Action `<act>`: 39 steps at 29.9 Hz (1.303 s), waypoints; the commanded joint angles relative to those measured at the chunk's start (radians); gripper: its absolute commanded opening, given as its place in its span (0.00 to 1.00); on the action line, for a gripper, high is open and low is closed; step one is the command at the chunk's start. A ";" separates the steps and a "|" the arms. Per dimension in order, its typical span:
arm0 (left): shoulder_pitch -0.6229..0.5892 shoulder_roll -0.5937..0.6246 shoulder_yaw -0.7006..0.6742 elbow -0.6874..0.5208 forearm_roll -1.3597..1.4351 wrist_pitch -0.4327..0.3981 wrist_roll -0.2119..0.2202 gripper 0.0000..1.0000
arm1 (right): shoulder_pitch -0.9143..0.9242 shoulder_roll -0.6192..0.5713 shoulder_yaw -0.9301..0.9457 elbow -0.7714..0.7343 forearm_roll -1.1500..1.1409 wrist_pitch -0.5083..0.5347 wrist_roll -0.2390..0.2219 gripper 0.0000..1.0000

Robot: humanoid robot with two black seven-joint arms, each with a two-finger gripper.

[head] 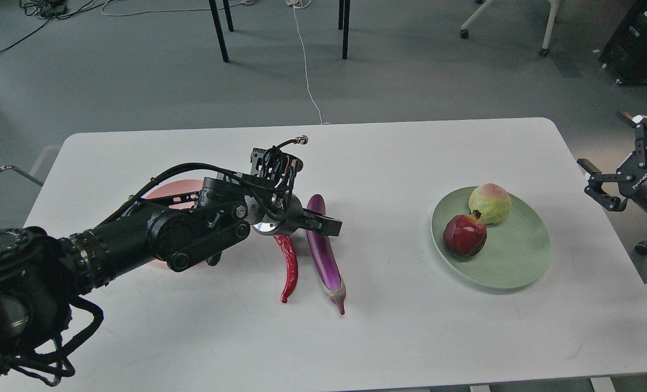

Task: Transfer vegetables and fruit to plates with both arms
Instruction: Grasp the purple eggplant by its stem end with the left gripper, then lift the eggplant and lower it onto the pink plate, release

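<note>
The purple eggplant (326,261) and the red chili pepper (289,267) lie side by side at the middle of the white table (388,337). My left gripper (326,224) reaches in from the left, low over the eggplant's upper part. Its dark fingers overlap, so I cannot tell their spread. The pink plate (173,190) is mostly hidden behind my left arm. The dark red pomegranate (464,234) and the yellow-green fruit (490,202) sit on the pale green plate (519,272) at the right. My right gripper (609,144) is open and empty beyond the table's right edge.
Beyond the table's far edge is grey floor with chair legs (220,32) and a white cable (307,71). A black case (639,38) stands at the far right.
</note>
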 commanded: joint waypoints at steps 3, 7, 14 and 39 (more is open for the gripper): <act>0.006 -0.026 0.002 0.018 0.000 0.000 0.005 0.89 | -0.004 -0.001 0.000 0.000 -0.003 0.000 0.000 0.99; 0.009 -0.037 0.004 0.034 0.000 0.000 0.029 0.54 | -0.004 -0.001 0.000 0.000 -0.005 0.000 0.000 0.99; 0.000 -0.052 -0.005 0.039 -0.022 0.000 0.092 0.25 | -0.004 -0.002 0.000 0.000 -0.007 0.000 0.000 0.99; -0.164 0.302 -0.001 -0.090 -0.298 0.000 0.111 0.21 | -0.005 0.001 -0.005 -0.001 -0.010 0.000 0.000 0.99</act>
